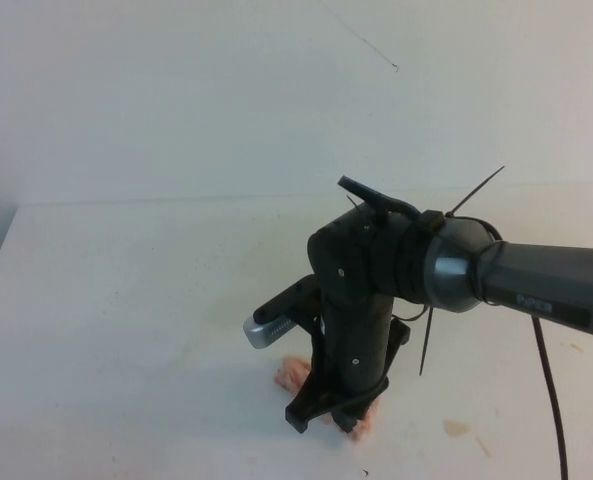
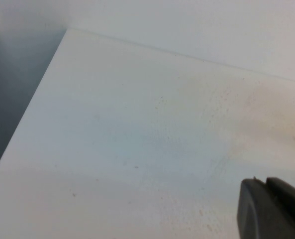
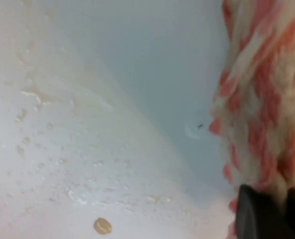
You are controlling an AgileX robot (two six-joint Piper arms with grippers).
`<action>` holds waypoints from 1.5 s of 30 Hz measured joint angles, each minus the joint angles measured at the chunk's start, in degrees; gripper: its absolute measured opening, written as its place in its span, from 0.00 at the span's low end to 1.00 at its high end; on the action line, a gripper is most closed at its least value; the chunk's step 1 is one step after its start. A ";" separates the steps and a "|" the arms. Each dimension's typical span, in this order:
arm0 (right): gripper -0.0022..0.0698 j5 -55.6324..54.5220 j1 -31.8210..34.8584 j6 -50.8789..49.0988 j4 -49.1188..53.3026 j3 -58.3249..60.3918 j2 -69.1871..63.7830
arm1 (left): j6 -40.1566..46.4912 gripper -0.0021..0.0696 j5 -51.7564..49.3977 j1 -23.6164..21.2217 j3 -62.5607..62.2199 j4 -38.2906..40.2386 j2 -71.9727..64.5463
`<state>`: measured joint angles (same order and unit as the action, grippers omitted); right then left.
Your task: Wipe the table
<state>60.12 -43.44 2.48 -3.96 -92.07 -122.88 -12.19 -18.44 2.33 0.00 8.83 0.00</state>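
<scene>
Table | right end effector — pinching cloth on it | left end effector — aloft

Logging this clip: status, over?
Right gripper shut on cloth, down on table front. Left gripper over table's left side. Tan spot right of cloth; nothing blocking.

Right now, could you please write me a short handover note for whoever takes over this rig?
Right gripper: shut on the cloth, which is down on the table, near the front edge around the middle.
Left gripper: outside the high view, above the table near its left edge.
Done: the cloth is gripped and on the surface.
Left: tan smears and a drop lie beside the cloth, and a spot sits to the right gripper's right. Wipe those.
</scene>
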 joint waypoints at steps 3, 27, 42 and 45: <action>0.03 -0.27 0.00 0.00 -0.27 0.00 -1.21 | 0.00 0.03 0.00 0.00 0.00 0.00 0.00; 0.02 -2.45 3.84 -5.59 9.01 0.00 -1.45 | 0.00 0.03 0.00 0.00 0.00 0.00 0.00; 0.03 -3.38 10.09 -12.42 11.77 1.48 6.02 | 0.00 0.03 0.00 0.00 0.00 0.00 0.00; 0.03 -5.85 11.54 -17.39 13.36 4.92 8.80 | 0.00 0.03 0.00 0.00 0.00 0.00 0.00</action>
<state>54.27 -31.90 -14.91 9.40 -87.15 -114.08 -12.19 -18.44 2.33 0.00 8.83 0.00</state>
